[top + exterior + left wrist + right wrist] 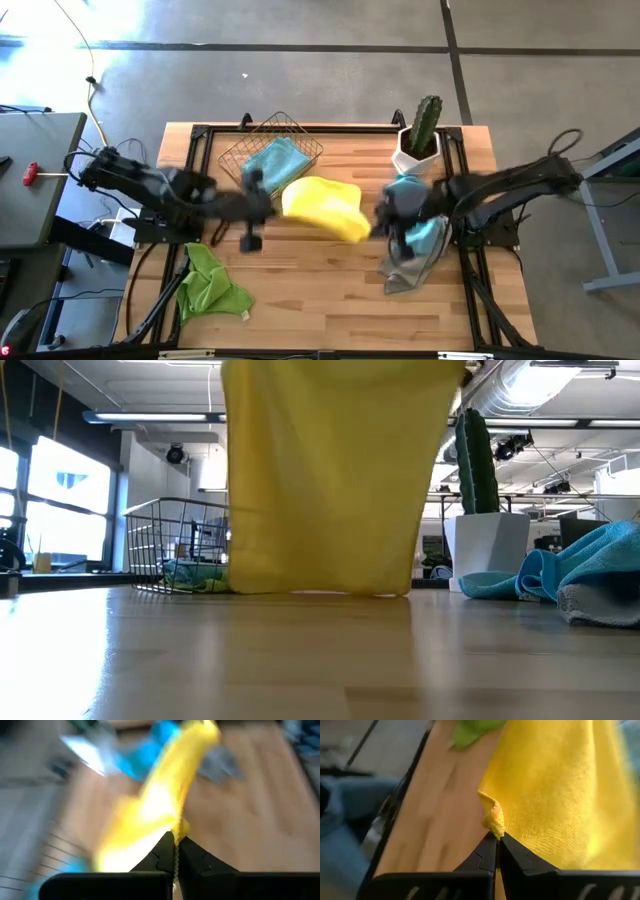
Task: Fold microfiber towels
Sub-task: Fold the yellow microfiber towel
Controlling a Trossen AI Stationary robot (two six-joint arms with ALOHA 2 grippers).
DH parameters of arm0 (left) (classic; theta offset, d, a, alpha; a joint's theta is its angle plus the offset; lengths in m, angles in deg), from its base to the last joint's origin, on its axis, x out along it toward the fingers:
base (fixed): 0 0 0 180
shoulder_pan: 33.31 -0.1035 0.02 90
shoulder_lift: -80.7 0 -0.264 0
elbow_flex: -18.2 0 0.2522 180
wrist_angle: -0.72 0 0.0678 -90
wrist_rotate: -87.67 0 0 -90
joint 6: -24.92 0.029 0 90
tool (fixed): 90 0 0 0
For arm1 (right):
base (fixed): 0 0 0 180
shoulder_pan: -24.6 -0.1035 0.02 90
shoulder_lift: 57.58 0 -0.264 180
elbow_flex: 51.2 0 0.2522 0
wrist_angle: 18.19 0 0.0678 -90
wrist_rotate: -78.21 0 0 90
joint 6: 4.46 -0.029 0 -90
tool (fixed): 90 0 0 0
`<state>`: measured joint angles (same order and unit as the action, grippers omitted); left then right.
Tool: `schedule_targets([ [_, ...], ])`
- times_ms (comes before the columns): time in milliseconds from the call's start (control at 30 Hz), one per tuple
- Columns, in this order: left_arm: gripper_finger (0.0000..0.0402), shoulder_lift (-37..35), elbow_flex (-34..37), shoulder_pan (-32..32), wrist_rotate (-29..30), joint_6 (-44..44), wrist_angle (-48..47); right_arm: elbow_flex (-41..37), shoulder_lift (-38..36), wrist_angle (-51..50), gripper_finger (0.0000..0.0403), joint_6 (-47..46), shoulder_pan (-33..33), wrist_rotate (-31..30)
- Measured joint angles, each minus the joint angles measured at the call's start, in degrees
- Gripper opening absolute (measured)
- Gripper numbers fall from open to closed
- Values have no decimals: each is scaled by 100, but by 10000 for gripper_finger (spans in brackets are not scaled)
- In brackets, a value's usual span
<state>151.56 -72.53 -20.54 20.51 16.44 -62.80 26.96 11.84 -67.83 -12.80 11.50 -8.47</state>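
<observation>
A yellow microfiber towel [322, 205] is stretched between my two grippers over the middle of the table. In the low view it hangs as a wide sheet [325, 480], and its lower edge [320, 591] reaches about table level. My left gripper [272, 205] is shut on its left end, my right gripper [378, 216] on its right end. A light blue towel [275, 160] lies in the wire basket [300, 135]. A lime green towel [207, 283] lies crumpled at the near left. A light blue towel [420, 235] and a grey one [400, 275] lie heaped at the right. My left gripper pinches the yellow towel's edge [179, 826] between its two fingertips, slanting down from the table's left. The cloth runs away from the fingers as a narrow bunched band. My right gripper pinches a small puckered corner [492, 822] of the yellow towel at its fingertips, slanting down from the table's right. The cloth spreads wide beyond the fingers.
A cactus in a white pot [420, 140] stands at the far right, close behind the heaped towels. The wire basket stands at the far middle-left. Bare wood [320, 290] lies between the green towel and the grey one, near the front edge.
</observation>
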Motion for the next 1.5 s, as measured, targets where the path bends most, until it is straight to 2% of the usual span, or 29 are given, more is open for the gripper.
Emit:
schedule_targets([
  [133, 0, 289, 742, 649, -665, -840, 476, -904, 237, 1150, 0, -527, -772, 15],
  [333, 0, 1011, 1476, 1497, -729, -1890, 1318, -1563, 728, 2975, 0, -1498, -1564, 14],
  [500, 0, 1782, 1575, 1933, -751, -2488, 2133, -1614, 1305, 3348, 0, -2638, -1964, 23],
  [600, 0, 2111, 1587, 2104, -1096, -2707, 2481, -1603, 1791, 3594, 0, -3257, -2072, 109],
  [667, 0, 2345, 1553, 2149, -1372, -2726, 2871, -1597, 2103, 3711, 0, -3406, -2148, 259],
  [700, 0, 2370, 1574, 2172, -1424, -2718, 2780, -1551, 2249, 3748, 0, -3381, -2152, 295],
  [833, 0, 2514, 1576, 2134, -1491, -2692, 2685, -1370, 2504, 3752, 0, -3080, -2218, 323],
  [1067, 0, 2404, 1562, 1729, -1531, -2410, 2487, -1044, 2331, 3494, 0, -2334, -2205, 385],
  [1300, 0, 2358, 1576, 1091, -821, -1583, 1881, -1000, 2189, 2047, 0, -2221, -1807, -734],
  [1500, 0, 2359, 1589, 549, -5, -1194, 1337, -1004, 2219, 1064, 0, -2355, -1168, -1327],
])
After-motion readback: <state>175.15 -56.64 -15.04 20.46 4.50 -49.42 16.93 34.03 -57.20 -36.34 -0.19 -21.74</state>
